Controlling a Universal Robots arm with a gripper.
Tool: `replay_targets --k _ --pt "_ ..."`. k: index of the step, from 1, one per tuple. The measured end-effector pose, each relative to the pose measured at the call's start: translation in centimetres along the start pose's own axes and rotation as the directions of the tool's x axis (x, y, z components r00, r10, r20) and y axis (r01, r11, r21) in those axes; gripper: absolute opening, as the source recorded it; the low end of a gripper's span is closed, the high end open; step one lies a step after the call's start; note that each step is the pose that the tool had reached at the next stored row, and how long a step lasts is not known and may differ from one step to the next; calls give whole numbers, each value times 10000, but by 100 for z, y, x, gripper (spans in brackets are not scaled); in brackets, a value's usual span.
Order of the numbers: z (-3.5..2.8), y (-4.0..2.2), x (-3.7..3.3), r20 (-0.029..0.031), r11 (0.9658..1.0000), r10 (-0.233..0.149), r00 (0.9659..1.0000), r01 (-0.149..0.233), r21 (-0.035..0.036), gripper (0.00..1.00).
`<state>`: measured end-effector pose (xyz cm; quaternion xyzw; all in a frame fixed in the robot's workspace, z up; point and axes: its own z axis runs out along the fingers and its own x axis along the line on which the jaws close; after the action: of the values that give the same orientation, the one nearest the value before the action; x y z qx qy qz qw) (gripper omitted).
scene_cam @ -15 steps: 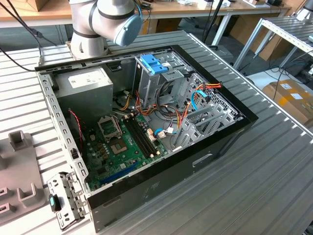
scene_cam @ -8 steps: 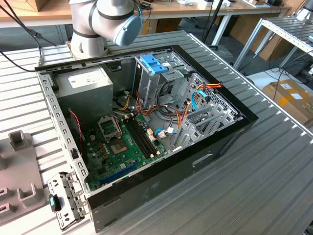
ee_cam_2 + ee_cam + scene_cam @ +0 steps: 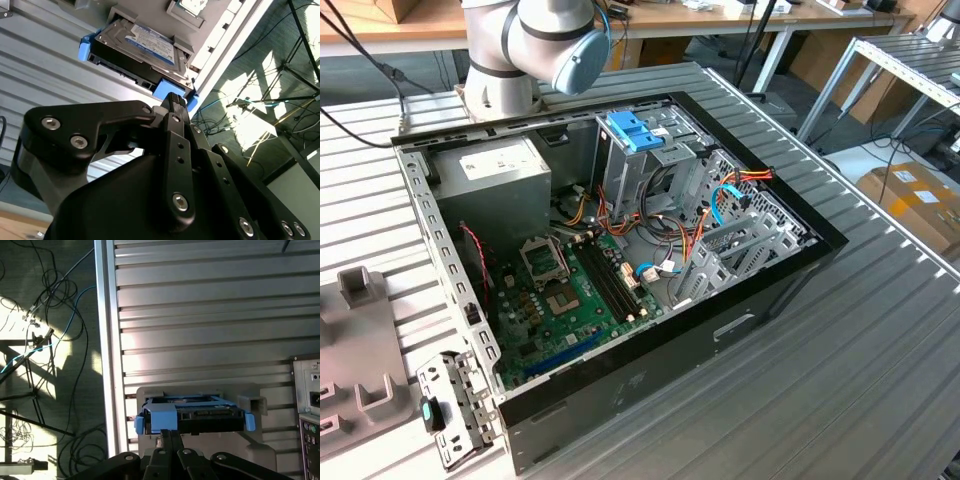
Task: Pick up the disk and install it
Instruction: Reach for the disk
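The disk (image 3: 142, 42) is a flat silver-grey drive with a label, framed by a light-blue carrier. It lies in a grey holder (image 3: 250, 402) on the ribbed metal table, beside the table's edge. Its dark connector side (image 3: 205, 416) and a blue carrier tab (image 3: 162, 420) face my gripper. In both wrist views my gripper (image 3: 172, 97) (image 3: 168, 434) is shut, its black fingers pressed together with nothing between them. The tips sit right at the blue tab (image 3: 167, 90) in the image; I cannot tell whether they touch it. The open computer case (image 3: 770, 290) lies on the table in the exterior view.
Inside the case are a drive cage (image 3: 665, 165) topped by a blue ribbed latch (image 3: 635, 130), a power supply (image 3: 495, 170), the motherboard (image 3: 570, 300) and loose cables. The arm's base (image 3: 505, 60) stands behind the case. Cables lie on the floor past the table edge (image 3: 102, 340).
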<state>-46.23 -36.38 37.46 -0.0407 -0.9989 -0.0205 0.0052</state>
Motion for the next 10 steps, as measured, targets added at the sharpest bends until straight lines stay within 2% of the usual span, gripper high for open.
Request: replay_targets --k 3,10 --pt "1 0 -1 -1 10000 -1 10000 1 1 11" --pt "54 8 -1 -5 9999 -148 9999 148 9 11"
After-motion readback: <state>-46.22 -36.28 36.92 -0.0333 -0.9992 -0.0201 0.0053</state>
